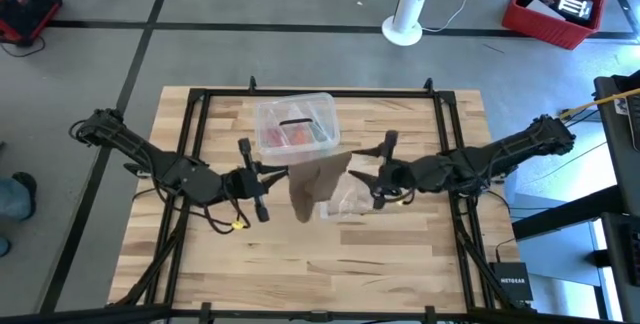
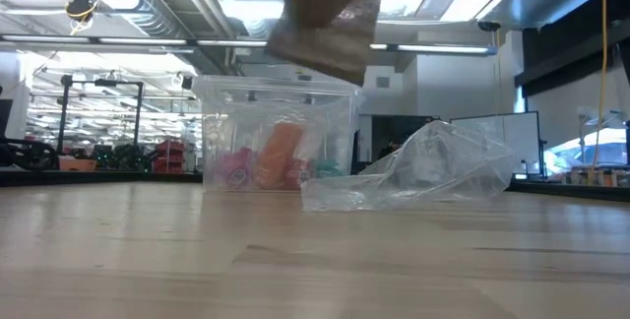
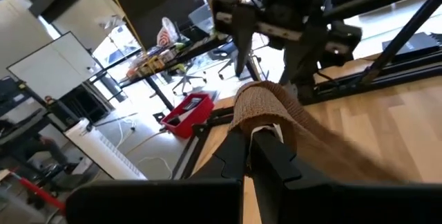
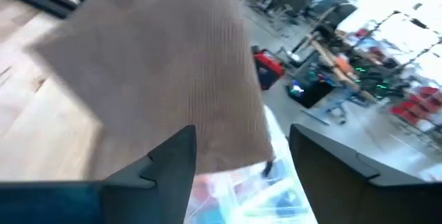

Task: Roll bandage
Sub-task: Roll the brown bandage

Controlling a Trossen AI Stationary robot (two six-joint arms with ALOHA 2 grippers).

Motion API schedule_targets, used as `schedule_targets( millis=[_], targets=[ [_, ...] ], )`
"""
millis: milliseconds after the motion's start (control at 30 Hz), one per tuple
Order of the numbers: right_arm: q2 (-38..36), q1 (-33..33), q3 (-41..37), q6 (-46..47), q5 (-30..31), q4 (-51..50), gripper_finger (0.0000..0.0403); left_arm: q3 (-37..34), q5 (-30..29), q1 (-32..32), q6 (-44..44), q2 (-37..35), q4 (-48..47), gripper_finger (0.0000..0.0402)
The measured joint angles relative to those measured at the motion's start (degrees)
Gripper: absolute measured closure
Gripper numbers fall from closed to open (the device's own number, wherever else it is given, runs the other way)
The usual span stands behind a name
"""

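brown-tan bandage hangs above the table, pinched by the left gripper

brown-tan ribbed fabric, the bandage [image 1: 318, 186], hangs in the air over the middle of the wooden table [image 1: 320, 274], between the two arms. in the high view it drapes down as a wide strip, in front of the clear plastic box [image 1: 295, 126] and overlapping the left part of the crinkled clear plastic bag [image 1: 345, 200]. in the low view only its lower end shows, a soft folded edge well above the tabletop, in front of the box with its pink and orange-red contents.

the left gripper [image 1: 262, 179] sits just beside the strip's left edge. its wrist view shows the two dark fingers [image 3: 269, 156] pressed tight together with the bandage wrapped over their tips in a rounded hump, the cloth trailing away across the wood, so it is clamped on the bandage.

the right gripper [image 1: 372, 179] is at the strip's right side, above the bag. in its wrist view the two fingers [image 4: 173, 162] stand wide apart, and the bandage hangs beyond them, in front of the box; whether cloth touches either finger cannot be told. its jaws are spread and grip nothing that shows.

beyond the table a white fan stand [image 1: 410, 9] and a red crate [image 1: 555, 6] stand on the grey floor.
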Motion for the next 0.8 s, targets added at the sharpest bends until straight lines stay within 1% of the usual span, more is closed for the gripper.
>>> schedule_targets(
  millis=[67,167,233,367,433,567,600,700,800],
  targets=[
    [0.08,-1.37,0.0,0.78,-4.43,-0.51,0.0171,0.0,1.12,-0.13,0.25,0.0,0.05,0.0401],
    [0.44,-3.58,0.0,2.19,-13.29,-0.16,0.0185,0.0,2.61,-0.13,0.26,0.0,-0.05,0.0401],
    [0.52,-4.52,0.0,2.82,-15.04,-0.28,0.02,0.0,2.61,-0.13,0.26,0.0,-0.56,0.0401],
    [0.48,-5.61,0.0,2.95,-14.79,-0.26,0.0249,0.0,2.66,-0.12,-0.83,0.03,-1.6,0.0401],
    [0.54,-5.9,0.0,2.72,-14.79,-0.35,0.0285,0.0,2.64,-0.06,-0.85,0.02,-1.62,0.0401],
    [0.87,-5.77,-0.02,1.94,-14.29,-1.23,0.0377,0.0,2.66,-0.09,-0.87,0.02,-1.7,0.0401],
    [0.85,-5.77,-0.02,0.99,-14.18,-1.4,0.0389,0.0,2.66,-0.06,-0.87,0.02,-1.68,0.0401],
    [0.56,-4.95,-0.02,0.52,-10.59,-1.67,0.0386,0.0,2.2,-0.06,-1.92,0.02,-1.97,0.0401],
    [-2.15,-1.8,-0.04,-0.91,-5.68,-3.19,0.0394,0.0,0.78,-0.06,-4.01,-0.04,-3.9,0.0401]
  ],
)
